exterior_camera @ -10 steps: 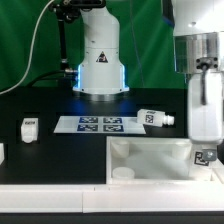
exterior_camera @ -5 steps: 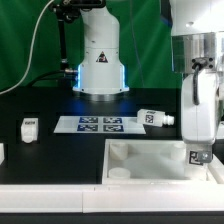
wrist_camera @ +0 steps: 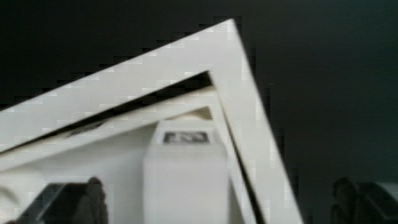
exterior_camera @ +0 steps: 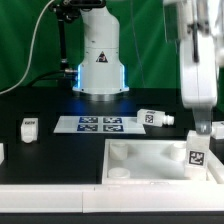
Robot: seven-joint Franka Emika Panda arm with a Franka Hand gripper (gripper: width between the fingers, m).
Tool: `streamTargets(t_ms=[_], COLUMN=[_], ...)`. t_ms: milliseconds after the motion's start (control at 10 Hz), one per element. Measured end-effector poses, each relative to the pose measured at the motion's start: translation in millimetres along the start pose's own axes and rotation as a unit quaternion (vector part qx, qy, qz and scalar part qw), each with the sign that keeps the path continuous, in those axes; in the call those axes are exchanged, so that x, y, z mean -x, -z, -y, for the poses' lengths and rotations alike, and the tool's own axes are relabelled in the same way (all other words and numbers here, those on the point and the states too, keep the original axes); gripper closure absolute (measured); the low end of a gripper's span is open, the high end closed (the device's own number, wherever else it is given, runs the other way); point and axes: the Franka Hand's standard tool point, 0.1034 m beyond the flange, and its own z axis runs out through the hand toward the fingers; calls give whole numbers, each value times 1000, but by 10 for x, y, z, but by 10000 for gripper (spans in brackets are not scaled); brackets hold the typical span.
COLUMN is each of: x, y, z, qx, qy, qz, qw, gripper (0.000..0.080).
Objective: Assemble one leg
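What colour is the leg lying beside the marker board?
White, with a black-and-white tag: the leg, clearest in the exterior view.

Bright overhead glare on whites; wrist view blurry.

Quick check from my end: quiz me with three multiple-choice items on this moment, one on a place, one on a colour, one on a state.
1. Where is the leg nearest the gripper?
A. On the marker board
B. Upright in the tray's corner at the exterior view's right
C. On the table beside the robot base

2. What colour is the table top?
A. Black
B. White
C. Green

3. What is the gripper doing?
A. Shut on the leg
B. Shut on the tray rim
C. Open above the leg

Answers:
1 B: the leg stands in the corner of the tray.
2 A: the table is black around the white parts.
3 C: in the wrist view the fingers of the gripper sit wide apart, clear of the leg.
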Motion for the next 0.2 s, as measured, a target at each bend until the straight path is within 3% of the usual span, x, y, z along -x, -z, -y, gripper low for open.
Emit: streamTargets(t_ms=[200], x=[-4], y=[-46], z=[-22], qx=[3], qy=[1], qz=[-3], qw=[1000], gripper=[151])
